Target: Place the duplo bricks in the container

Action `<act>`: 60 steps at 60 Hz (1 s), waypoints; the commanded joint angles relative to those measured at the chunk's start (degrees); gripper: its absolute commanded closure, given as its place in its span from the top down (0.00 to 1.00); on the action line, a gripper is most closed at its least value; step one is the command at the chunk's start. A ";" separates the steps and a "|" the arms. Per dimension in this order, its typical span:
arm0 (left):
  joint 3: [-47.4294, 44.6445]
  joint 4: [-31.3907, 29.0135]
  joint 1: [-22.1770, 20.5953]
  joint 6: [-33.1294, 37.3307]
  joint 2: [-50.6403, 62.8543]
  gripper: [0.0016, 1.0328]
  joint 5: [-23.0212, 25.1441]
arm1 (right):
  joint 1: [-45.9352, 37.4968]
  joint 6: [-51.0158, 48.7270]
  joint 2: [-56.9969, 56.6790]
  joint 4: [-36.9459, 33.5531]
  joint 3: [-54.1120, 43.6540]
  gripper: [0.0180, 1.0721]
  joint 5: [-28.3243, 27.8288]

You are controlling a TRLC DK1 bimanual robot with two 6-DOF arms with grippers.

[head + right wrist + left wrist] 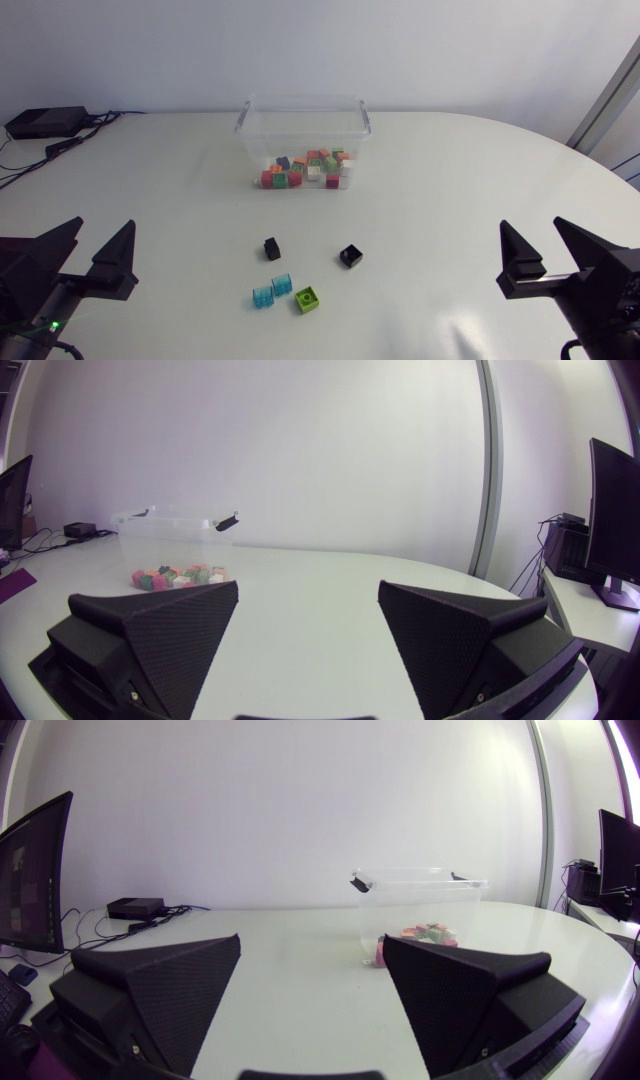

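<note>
A clear plastic container (303, 128) stands at the back middle of the table, with several coloured duplo bricks (305, 169) inside. Loose on the table in front of it lie two black bricks (272, 248) (350, 255), two light blue bricks (263, 297) (282, 285) and a green brick (308, 299). My left gripper (88, 252) rests open at the near left, nothing between its fingers. At the near right my right gripper (545, 252) is open and empty too. The container (420, 910) shows far ahead of the left gripper (312, 985), and the container (170, 542) appears ahead of the right gripper (308, 625).
A black box (45, 122) with cables (70, 145) sits at the back left corner of the table. The white tabletop (460, 190) curves away at the right.
</note>
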 commanded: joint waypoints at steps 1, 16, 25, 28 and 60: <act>-0.86 -0.23 0.00 -0.68 -0.56 0.96 -0.29 | 0.11 -0.26 -0.38 -0.28 -0.99 0.96 -0.10; -0.07 1.26 1.15 -1.83 -0.65 0.96 -0.38 | 0.64 -0.44 -0.47 0.07 -0.91 0.96 -0.10; 2.92 2.84 3.34 -2.71 0.76 0.93 -0.29 | 0.90 -0.44 -0.30 1.13 0.24 0.96 -0.10; 4.59 3.20 2.73 -2.71 3.22 0.93 -0.29 | 0.81 -0.52 -0.21 1.74 0.59 0.96 -0.10; 26.91 -3.84 -12.92 1.51 44.88 0.93 -0.21 | 4.77 -0.52 32.84 5.26 17.46 0.96 0.95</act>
